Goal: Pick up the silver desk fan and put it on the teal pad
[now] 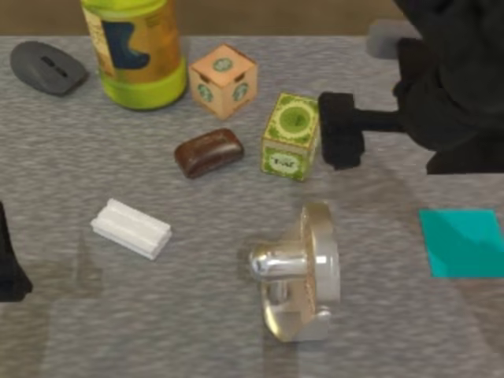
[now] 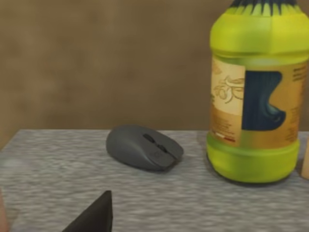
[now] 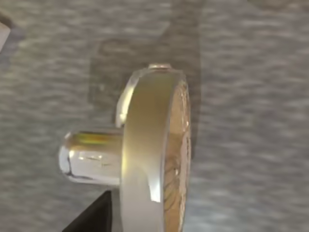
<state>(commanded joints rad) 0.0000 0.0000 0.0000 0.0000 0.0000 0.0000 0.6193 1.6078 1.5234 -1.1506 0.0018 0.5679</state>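
Observation:
The silver desk fan point(image 1: 299, 272) stands on the table at front centre, its round disc edge-on and its hub pointing to the left. In the right wrist view the fan point(image 3: 147, 150) fills the middle, beyond one dark finger point(image 3: 96, 215). The teal pad point(image 1: 463, 240) lies flat at the right edge, apart from the fan and bare. My right gripper point(image 1: 340, 130) hovers open behind the fan, close beside a green box, holding nothing. Parked at the left edge, my left gripper point(image 1: 9, 272) is open; one finger point(image 2: 94, 217) shows in its wrist view.
A yellow-green bottle point(image 1: 138, 51) and a grey mouse point(image 1: 47, 67) stand at the back left. An orange box point(image 1: 223, 79), a green box point(image 1: 290, 135) and a brown bar point(image 1: 209, 151) sit behind the fan. A white block point(image 1: 131, 228) lies to its left.

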